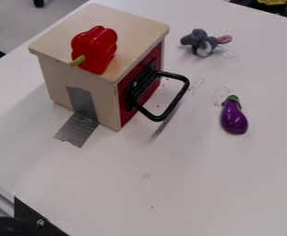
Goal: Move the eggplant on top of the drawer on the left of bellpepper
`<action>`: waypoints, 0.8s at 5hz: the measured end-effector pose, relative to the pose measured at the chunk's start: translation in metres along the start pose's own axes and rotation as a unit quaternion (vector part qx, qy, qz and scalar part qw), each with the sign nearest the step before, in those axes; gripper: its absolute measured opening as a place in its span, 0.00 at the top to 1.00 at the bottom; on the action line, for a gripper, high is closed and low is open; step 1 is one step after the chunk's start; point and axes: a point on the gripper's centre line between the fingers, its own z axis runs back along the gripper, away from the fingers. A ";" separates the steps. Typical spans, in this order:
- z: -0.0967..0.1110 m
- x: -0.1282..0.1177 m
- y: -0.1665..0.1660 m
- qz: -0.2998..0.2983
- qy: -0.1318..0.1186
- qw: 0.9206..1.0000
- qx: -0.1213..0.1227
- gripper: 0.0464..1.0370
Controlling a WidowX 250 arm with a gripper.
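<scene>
Eggplant (234,120), one: glossy purple, with a green cap; lying on the white table (188,189), to the right of the wooden box (135,22) and well apart from it, cap end toward the view's top, round end toward the bottom. It touches neither the box nor its handle.

Bell pepper (96,46), one: red, green-stemmed; resting on the box's flat top, near the edge above the taped side, stem pointing toward the view's lower left.

Gripper, one: how far open it is cannot be told, nor whether it has hold of anything.

Box, one: pale wood, upright on the table, with a red front (153,62). Fitted to that front, a black loop handle (180,93), standing out over the table toward the eggplant's side.

Grey tape (79,129), one strip: running down a side wall of the box and out onto the table.

Plush toy (204,48), one: grey, with a pink ear; on the table beyond the eggplant, to the right of the box and apart from both.

Black bracket (28,215), one: at the table's lower left edge, bearing a screw. Beside it, in the corner, a rounded black part (7,227), possibly equipment, too cut off to identify.
</scene>
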 end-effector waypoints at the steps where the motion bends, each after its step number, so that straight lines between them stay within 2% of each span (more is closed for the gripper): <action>1: -0.008 -0.002 -0.001 0.002 0.013 1.000 -0.007 0.04; 3: -0.016 0.010 -0.052 -0.004 0.002 0.998 -0.056 0.04; 4: -0.028 0.018 -0.086 -0.019 0.004 0.998 -0.066 0.04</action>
